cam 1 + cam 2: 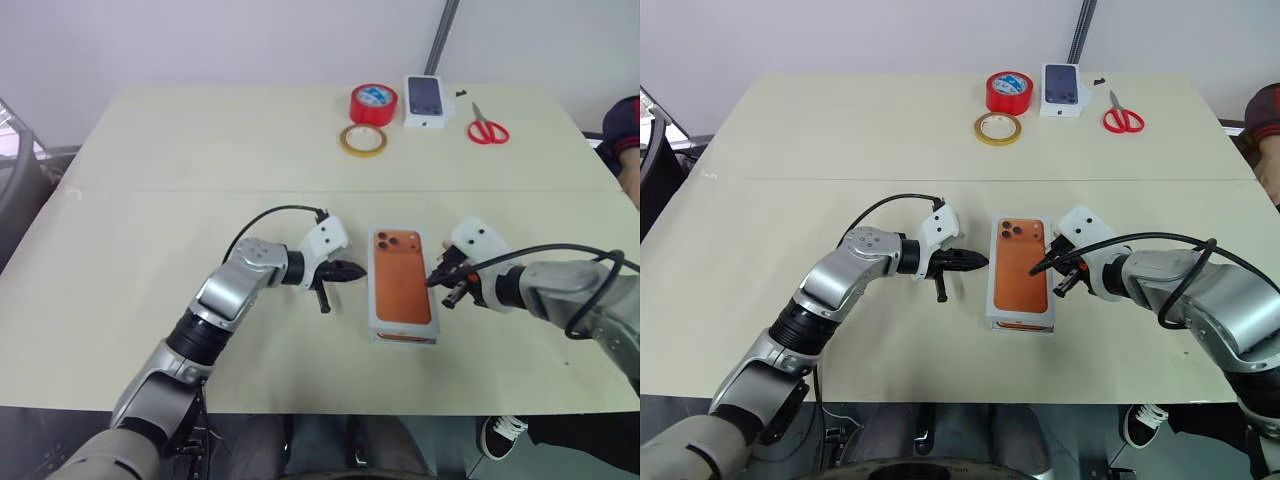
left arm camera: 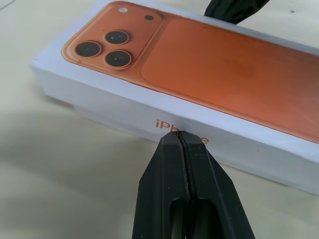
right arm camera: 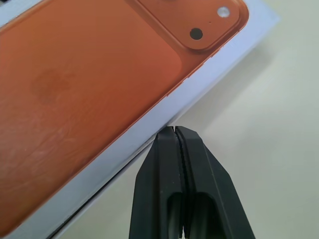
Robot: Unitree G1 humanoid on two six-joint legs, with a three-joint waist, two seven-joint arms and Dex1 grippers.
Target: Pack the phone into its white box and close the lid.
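The left gripper (image 2: 179,137) was clenched on nothing, its tips against the lettered side wall of the lid (image 1: 402,276). That lid, its orange phone print facing up, sat not yet fully closed over the white box (image 1: 405,338) near the middle of the table (image 1: 150,180). On the opposite side the right gripper (image 3: 174,132), also clenched and empty, met the lid's edge. Along the far edge of the table lay a red tape roll (image 1: 373,104), a tan tape ring (image 1: 362,140), a small phone-printed box (image 1: 425,100) and red scissors (image 1: 487,127)
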